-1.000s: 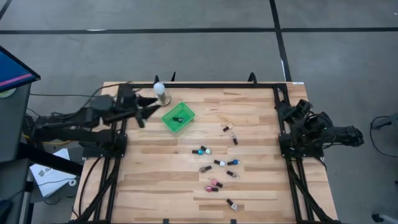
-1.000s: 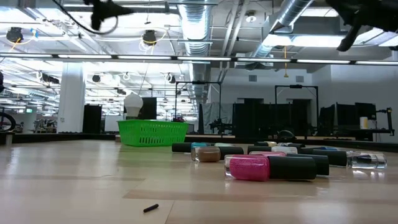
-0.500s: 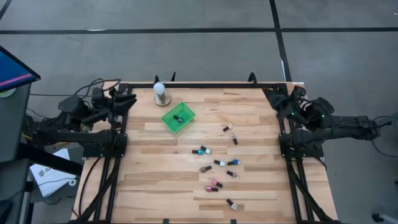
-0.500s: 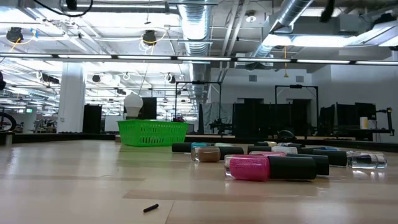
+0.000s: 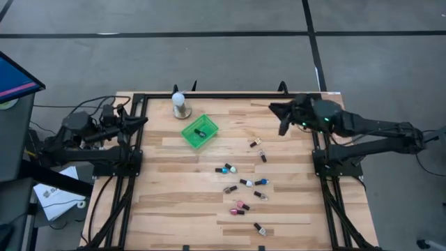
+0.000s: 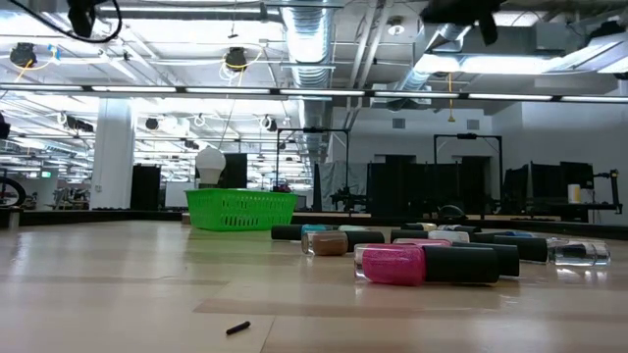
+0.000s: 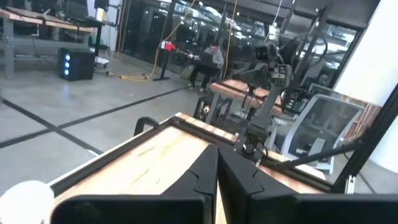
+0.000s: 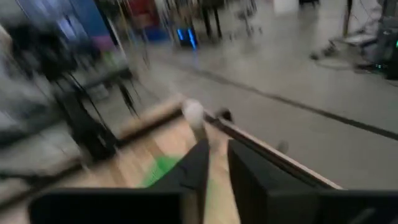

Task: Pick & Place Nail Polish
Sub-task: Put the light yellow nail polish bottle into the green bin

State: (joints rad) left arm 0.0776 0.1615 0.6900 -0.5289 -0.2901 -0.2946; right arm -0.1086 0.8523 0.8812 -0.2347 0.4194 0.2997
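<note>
Several nail polish bottles (image 5: 240, 183) lie on their sides, scattered over the middle and near right of the wooden table; in the low view they lie in a row (image 6: 412, 257). My right gripper (image 5: 277, 117) hangs over the table's far right part with a narrow gap between its fingers (image 8: 217, 165), holding nothing and well clear of the bottles. My left gripper (image 5: 144, 120) is at the table's far left edge, shut and with nothing in it (image 7: 217, 177).
A green mesh basket (image 5: 200, 132) stands at the far left of centre with a small dark thing in it. Just beyond it a white ball on a round base (image 5: 179, 103) stands. A tiny dark bit (image 6: 237, 327) lies near the front edge.
My left gripper has drawn back from beside the basket toward the table's left edge and has shut. My right arm has unfolded from beyond the right edge and swung its gripper out over the table's far right part. The bottles and the basket have stayed put.
</note>
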